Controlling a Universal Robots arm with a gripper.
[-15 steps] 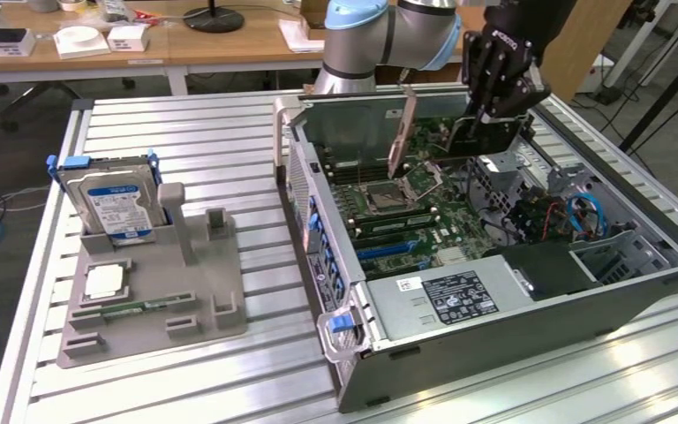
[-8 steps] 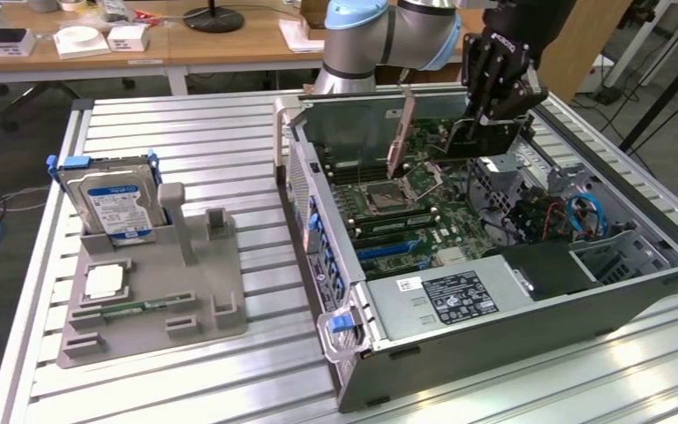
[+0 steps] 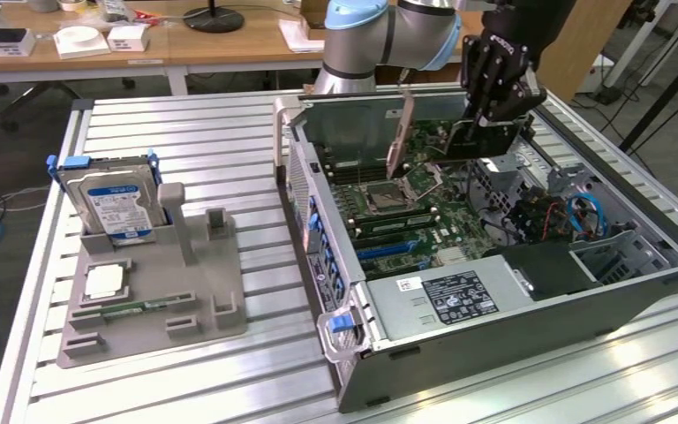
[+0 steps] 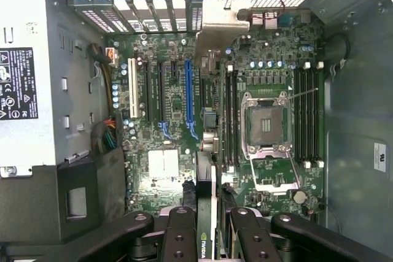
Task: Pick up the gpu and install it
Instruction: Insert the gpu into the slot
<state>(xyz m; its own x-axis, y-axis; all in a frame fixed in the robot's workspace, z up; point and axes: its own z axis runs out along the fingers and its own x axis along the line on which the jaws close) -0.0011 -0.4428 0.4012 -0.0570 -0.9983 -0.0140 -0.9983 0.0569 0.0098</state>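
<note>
A: Where is the gpu (image 3: 451, 146) in relation to the end effector (image 3: 486, 119)?

B: It is right in its grip. The end effector is closed narrowly on the card, and in the wrist view its black fingers (image 4: 181, 231) press on either flat face, with the gpu (image 4: 206, 200) seen edge-on between them.

A: And where is that in the scene?

B: Inside the open computer case (image 3: 528, 327), at its far side. The card stands upright on its long edge over the motherboard (image 3: 422, 221). I cannot tell whether its lower edge touches the board.

A: What does the card look like?

B: It is thin, flat and dark, with a pale metal bracket at one end. A small green-and-white logo shows by the fingers. In the wrist view it runs alongside the long blue slot (image 4: 188, 90).

A: Is there anything else nearby?

B: A hard drive (image 3: 109, 203) with a blue label stands in a grey holder (image 3: 198, 309) on the tabletop (image 3: 198, 132), well to the left of the case.
</note>
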